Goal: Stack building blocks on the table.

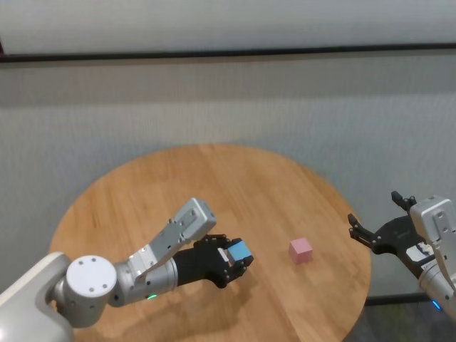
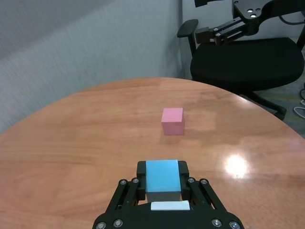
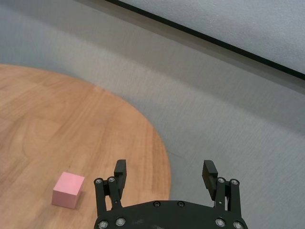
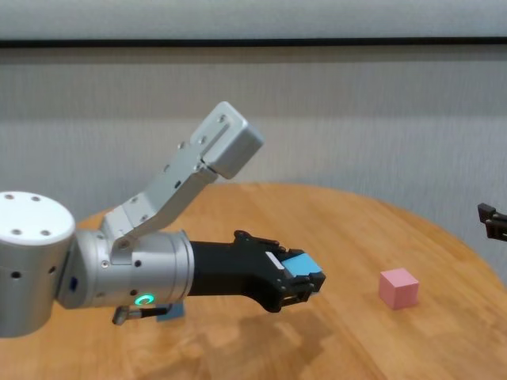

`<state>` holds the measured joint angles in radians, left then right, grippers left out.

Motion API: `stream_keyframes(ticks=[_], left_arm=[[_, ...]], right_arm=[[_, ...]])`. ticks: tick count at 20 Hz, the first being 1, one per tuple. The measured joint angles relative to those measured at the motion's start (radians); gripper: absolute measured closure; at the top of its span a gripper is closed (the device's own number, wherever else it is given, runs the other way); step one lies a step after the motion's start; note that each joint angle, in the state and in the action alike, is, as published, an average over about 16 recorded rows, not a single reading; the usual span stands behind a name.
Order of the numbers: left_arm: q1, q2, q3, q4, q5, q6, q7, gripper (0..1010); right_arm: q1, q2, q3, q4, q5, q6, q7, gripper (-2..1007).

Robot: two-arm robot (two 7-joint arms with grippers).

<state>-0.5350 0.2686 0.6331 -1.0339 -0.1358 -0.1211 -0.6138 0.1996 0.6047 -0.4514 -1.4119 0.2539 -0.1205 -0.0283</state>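
Left gripper (image 1: 241,258) clamped on a blue block (image 2: 162,175), above the table (image 1: 142,192) and short of the pink block (image 1: 301,250). Right gripper (image 3: 165,175) waits, fingers apart, beyond the table edge. Risk: off-centre release topples the stack; a third block perhaps shows under the left arm.

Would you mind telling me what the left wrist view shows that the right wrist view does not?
Only the left wrist view shows the left gripper shut on a blue block, and a black office chair beyond the table.

Only the right wrist view shows the right gripper from close behind, open and empty, off the table's edge, with a grey wall behind.

Both show the pink block lying alone on the wooden table.
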Motion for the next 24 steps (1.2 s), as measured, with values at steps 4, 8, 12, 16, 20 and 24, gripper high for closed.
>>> stream_keyframes(ticks=[4,8,12,16,20,24], left_arm=[[-0.017,-0.022,0.003,0.035,0.013,-0.007,0.003,606],[-0.034,-0.042,0.004,0.075,0.023,-0.015,0.006,606],[-0.052,-0.060,0.002,0.120,0.032,-0.026,0.009,606],[-0.067,-0.075,-0.001,0.162,0.040,-0.037,0.011,606],[-0.079,-0.087,-0.006,0.200,0.047,-0.047,0.013,606],[-0.087,-0.097,-0.011,0.227,0.055,-0.054,0.014,606]], right_arm=[[0.000,0.000,0.000,0.000,0.000,0.000,0.000,0],[0.000,0.000,0.000,0.000,0.000,0.000,0.000,0],[0.000,0.000,0.000,0.000,0.000,0.000,0.000,1],[0.000,0.000,0.000,0.000,0.000,0.000,0.000,0],[0.000,0.000,0.000,0.000,0.000,0.000,0.000,0],[0.000,0.000,0.000,0.000,0.000,0.000,0.000,0]])
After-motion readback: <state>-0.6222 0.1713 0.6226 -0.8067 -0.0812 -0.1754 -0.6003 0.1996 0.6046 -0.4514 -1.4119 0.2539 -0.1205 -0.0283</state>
